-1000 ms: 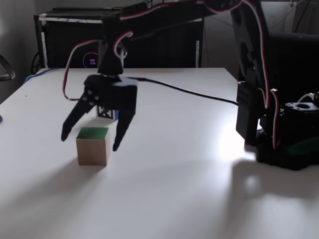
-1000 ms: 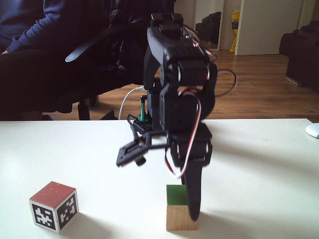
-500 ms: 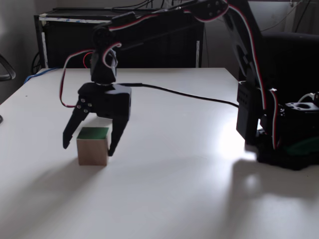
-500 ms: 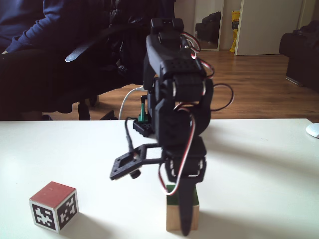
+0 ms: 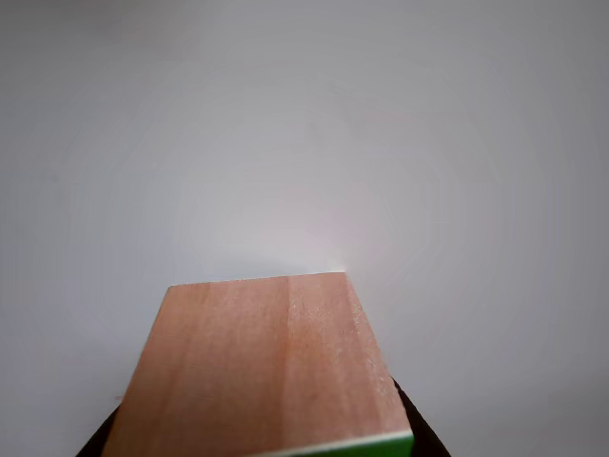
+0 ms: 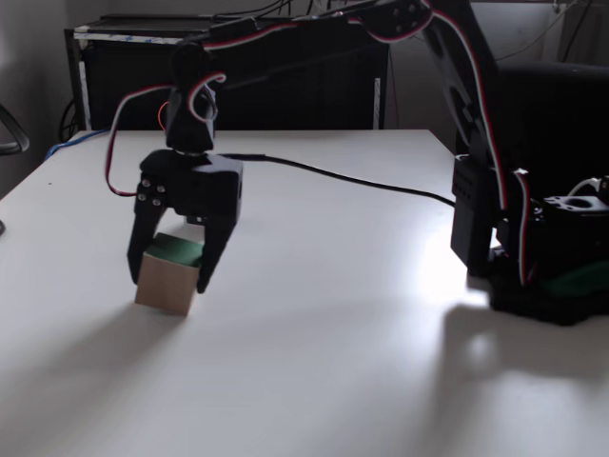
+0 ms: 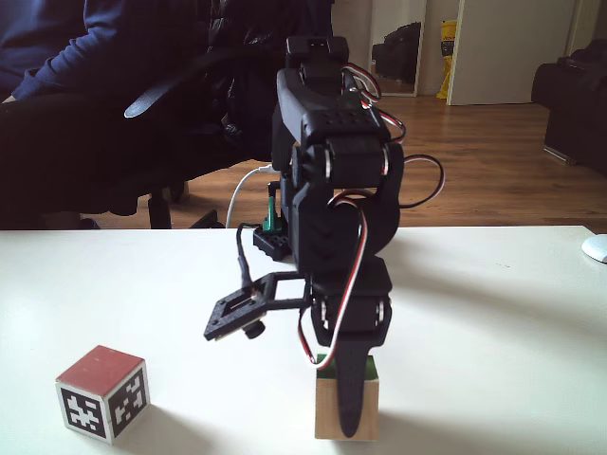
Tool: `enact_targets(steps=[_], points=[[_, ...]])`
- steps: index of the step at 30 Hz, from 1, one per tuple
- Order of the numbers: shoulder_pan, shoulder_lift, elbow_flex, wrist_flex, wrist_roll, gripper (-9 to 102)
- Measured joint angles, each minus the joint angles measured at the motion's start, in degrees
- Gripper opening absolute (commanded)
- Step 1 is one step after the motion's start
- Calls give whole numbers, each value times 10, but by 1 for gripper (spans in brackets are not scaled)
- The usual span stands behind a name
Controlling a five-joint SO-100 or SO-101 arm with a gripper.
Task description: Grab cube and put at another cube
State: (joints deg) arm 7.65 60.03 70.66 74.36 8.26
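Wood-grain cube [image 6: 167,277], green top face, between the closed hand [image 6: 169,278]

White desk [image 6: 333,362] all the way across, with a bright patch of light glaring on it toward its right edge in a fixed view. Past the desk's far edge there, a black cabinet [image 6: 285,86] against a pale wall. In a fixed view from the other side, a wooden floor [image 7: 493,161] runs back to a white door [image 7: 507,47], a dark office chair [image 7: 142,142] sits off the desk's far-left corner, and a dark sofa [image 7: 574,104] sits at right.
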Motion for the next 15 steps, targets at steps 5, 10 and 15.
enact_targets(steps=[5,10,15], points=[[1,18,13,-4,5,14],[11,75,47,4,9,14],[12,141,73,4,11,15]])
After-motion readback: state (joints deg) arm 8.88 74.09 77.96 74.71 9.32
